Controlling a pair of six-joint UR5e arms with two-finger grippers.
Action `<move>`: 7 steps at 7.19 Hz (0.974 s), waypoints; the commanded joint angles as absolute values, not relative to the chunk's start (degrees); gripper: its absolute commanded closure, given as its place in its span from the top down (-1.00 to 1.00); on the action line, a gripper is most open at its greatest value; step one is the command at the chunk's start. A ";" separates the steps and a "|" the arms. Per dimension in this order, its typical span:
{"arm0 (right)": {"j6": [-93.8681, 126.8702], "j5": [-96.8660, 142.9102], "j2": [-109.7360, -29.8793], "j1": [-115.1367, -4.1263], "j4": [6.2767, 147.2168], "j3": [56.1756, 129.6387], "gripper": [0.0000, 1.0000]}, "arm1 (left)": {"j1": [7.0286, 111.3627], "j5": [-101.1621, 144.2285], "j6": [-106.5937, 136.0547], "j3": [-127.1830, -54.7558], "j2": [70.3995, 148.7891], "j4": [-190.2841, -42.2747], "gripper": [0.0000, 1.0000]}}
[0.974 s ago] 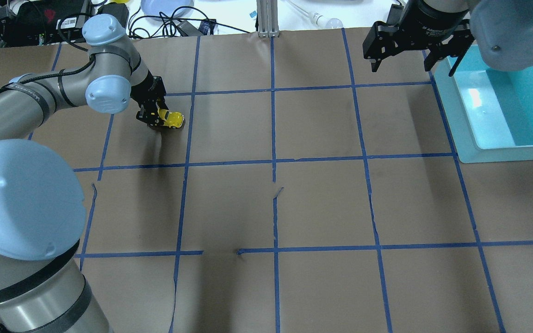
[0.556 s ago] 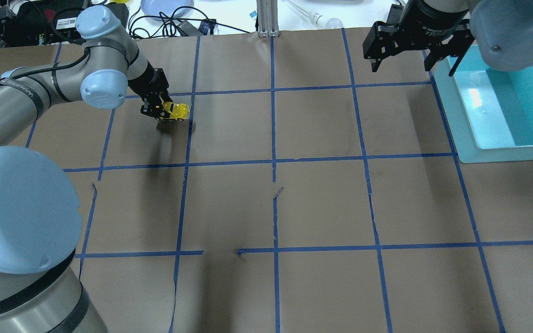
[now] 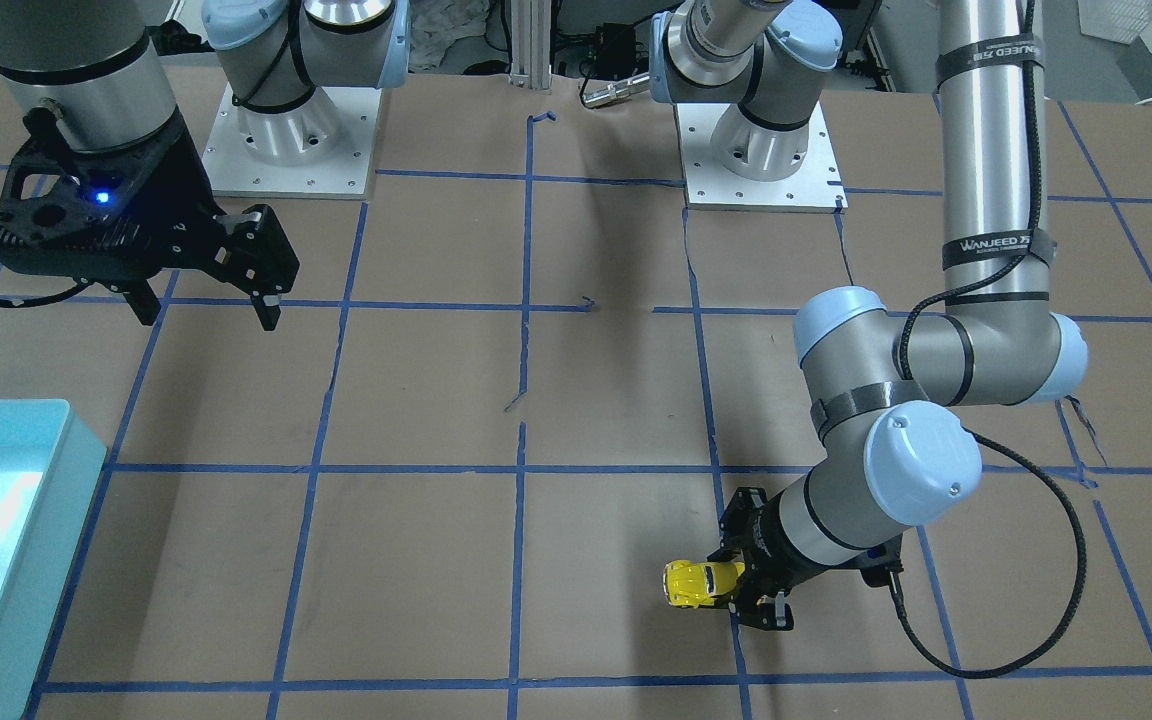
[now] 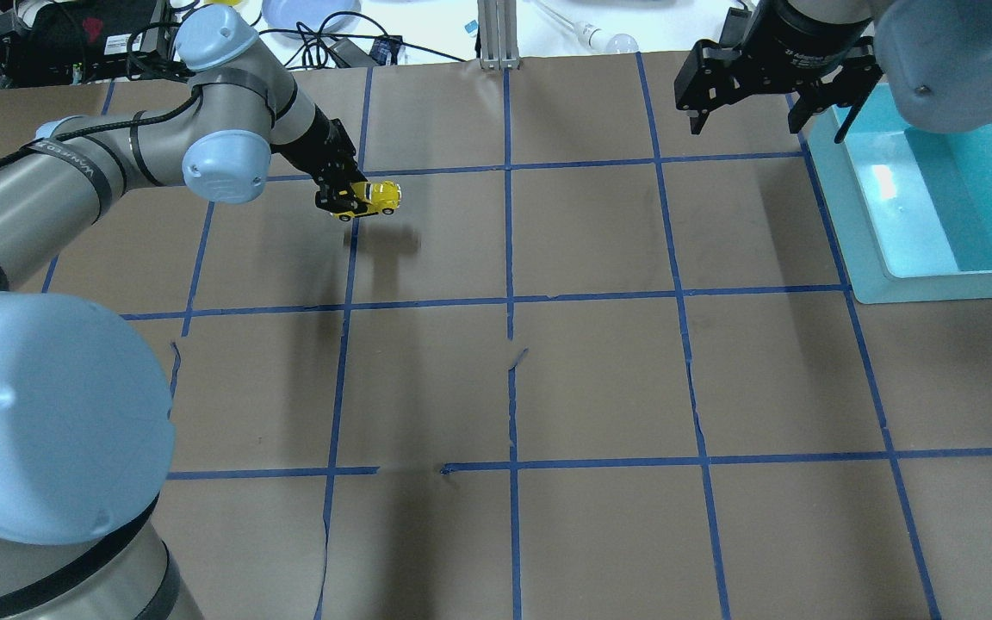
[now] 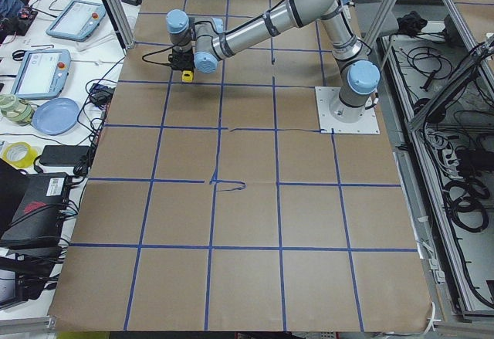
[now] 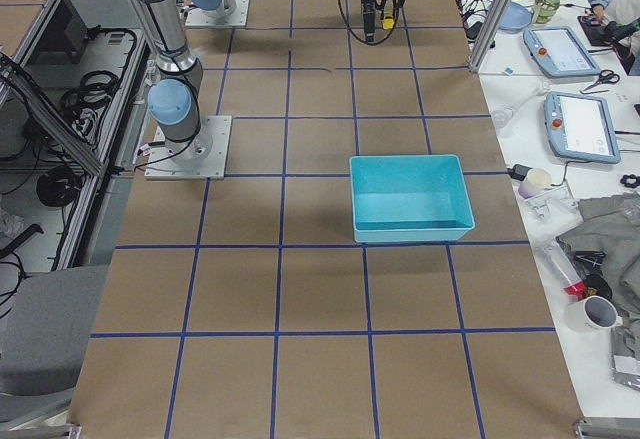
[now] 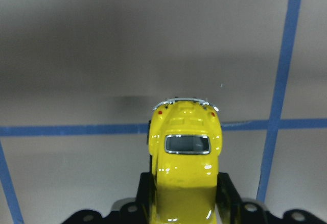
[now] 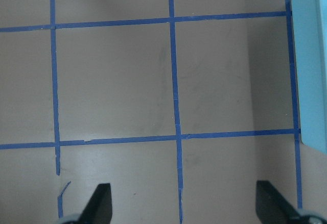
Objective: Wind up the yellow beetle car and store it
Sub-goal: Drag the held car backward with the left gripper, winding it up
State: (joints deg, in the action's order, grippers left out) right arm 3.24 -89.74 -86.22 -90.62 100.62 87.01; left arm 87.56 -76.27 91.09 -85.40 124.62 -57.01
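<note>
brown paper-covered table (image 4: 599,379) gridded with blue tape (image 4: 509,300).

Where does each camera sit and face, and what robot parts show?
Front-facing: across the table, faces robot; both bases and arms.
Overhead: behind robot, looks down; left gripper holds car, right gripper near bin.
Exterior left: left end; left arm near.
Exterior right: right end; bin central, both bases.
Left wrist: past its fingers at car.
Right wrist: down at table; open fingertips.
Shared: car in front-facing and overhead.
</note>
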 commanded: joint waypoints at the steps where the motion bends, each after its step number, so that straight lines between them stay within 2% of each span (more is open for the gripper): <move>1: 2.99 -89.38 -86.22 -90.62 100.55 87.10 1.00 | 87.80 -73.40 91.85 -85.43 125.15 -56.69 -1.00; 7: 2.54 -89.65 -86.13 -89.92 100.63 87.28 1.00 | 85.97 -69.78 81.94 -86.13 127.18 -56.69 -1.00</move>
